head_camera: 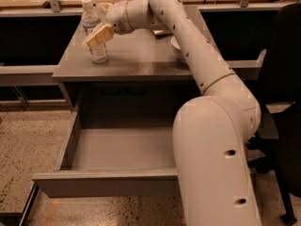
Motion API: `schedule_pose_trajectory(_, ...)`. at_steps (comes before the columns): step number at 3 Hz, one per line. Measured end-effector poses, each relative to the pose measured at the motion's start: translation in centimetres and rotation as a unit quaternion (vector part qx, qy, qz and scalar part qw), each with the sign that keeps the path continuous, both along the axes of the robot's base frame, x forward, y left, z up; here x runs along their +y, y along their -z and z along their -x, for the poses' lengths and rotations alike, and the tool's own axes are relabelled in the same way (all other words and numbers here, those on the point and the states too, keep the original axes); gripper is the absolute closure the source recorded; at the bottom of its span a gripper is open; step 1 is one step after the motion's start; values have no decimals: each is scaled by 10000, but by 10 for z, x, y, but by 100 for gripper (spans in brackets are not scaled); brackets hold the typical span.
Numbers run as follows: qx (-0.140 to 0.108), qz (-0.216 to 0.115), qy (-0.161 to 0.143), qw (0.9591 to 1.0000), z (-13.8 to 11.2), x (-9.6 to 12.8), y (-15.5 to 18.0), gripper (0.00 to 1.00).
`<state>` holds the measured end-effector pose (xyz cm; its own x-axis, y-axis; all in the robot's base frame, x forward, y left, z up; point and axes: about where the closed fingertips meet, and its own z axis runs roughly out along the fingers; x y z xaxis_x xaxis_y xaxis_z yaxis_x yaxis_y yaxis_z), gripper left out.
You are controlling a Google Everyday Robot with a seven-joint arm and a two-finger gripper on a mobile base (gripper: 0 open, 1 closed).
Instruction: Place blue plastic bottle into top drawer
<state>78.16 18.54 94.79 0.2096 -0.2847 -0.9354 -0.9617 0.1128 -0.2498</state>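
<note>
Only one camera here, high up in front of the desk, fairly close, looking down toward its back edge. The gripper hangs over the desk's left side.

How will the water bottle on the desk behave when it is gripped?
The bottle is tall and narrow, so it may tip if nudged by the end effector beside it. Its clear plastic probably dents when squeezed and looks light.
</note>
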Motion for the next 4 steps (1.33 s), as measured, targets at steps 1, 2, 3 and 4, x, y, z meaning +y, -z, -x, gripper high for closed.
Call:
schedule_pose_trajectory(1,76,-32,-90,9999,-5,20,8,14)
schedule_pose_trajectory(2,164,5,-151,9998,-5,31,16,38)
schedule_pose_trajectory(3,189,68,-29,9998,-3,20,13,62)
schedule_pose_trajectory(4,35,37,211,9998,6,-4,-5,85)
